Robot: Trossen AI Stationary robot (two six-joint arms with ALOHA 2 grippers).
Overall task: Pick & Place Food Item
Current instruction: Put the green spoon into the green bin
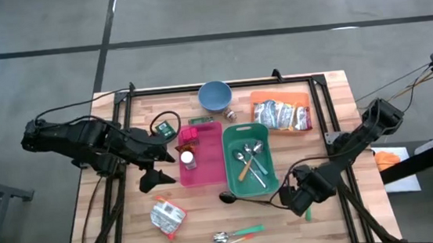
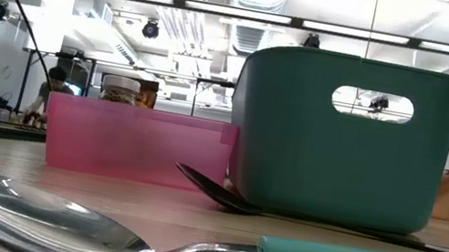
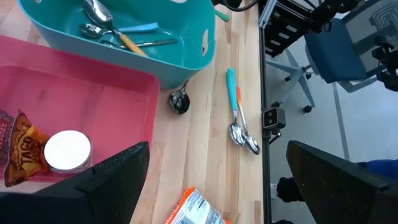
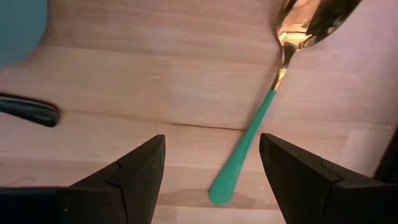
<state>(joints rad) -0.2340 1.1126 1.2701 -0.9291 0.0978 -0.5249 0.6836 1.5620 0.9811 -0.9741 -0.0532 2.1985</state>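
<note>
Though near left claw (image 1: 157, 175) (open), packet (image 1: 167, 218) apart.

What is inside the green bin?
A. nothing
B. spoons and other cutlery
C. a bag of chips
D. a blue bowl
B: from above, the green bin holds several pieces of cutlery, including spoons, while the blue bowl sits apart on the table.

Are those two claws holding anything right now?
No. The left gripper is open just left of the pink tray, and the right gripper is open over a green-handled spoon, gripping nothing.
</note>
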